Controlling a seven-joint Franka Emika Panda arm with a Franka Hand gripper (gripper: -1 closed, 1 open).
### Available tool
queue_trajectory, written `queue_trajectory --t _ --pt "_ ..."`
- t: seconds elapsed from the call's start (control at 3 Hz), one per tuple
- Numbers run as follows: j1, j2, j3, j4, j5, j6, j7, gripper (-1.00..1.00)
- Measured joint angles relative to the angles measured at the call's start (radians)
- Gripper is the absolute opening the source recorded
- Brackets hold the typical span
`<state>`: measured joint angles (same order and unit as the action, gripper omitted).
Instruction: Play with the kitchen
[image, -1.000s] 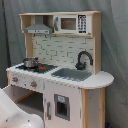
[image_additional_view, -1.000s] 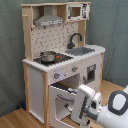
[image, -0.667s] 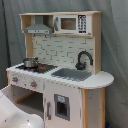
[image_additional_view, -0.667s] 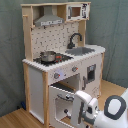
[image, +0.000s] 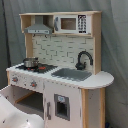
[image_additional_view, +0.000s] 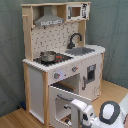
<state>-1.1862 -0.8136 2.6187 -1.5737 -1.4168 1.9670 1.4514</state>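
The kitchen (image: 60, 70) of white panels and pale wood fills both exterior views, with a black faucet (image: 83, 59), a sink (image: 72, 74), a hood (image: 39, 28) and a small microwave (image: 70, 23). A metal pot (image_additional_view: 48, 56) stands on the stovetop (image_additional_view: 56, 59). In the second exterior view the oven door (image_additional_view: 65, 93) hangs open, swung outward. My gripper (image_additional_view: 75, 106) is low in front of that door, close to it. Whether it touches the door is not visible.
The white arm (image_additional_view: 102, 113) reaches in from the second exterior view's lower right and shows as a white bulk (image: 14, 113) at the first exterior view's lower left. A grey curtain (image_additional_view: 112, 30) hangs behind. A small cupboard door (image_additional_view: 91, 74) sits under the sink, above the wooden floor (image_additional_view: 15, 120).
The arm has moved lower, closer to the open oven door. The door and the pot stand as before.
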Motion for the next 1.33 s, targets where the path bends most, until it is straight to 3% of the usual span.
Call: queue_trajectory --t 0.67,1.0,1.33 --pt "-0.043 -0.079 0.000 -0.018 0.160 0.026 -0.062 1.00" --pt "-0.055 -0.088 -0.002 -0.065 0.248 0.011 -0.080 1.00" --pt "-0.055 -0.088 -0.002 -0.075 0.268 0.008 -0.080 1.00"
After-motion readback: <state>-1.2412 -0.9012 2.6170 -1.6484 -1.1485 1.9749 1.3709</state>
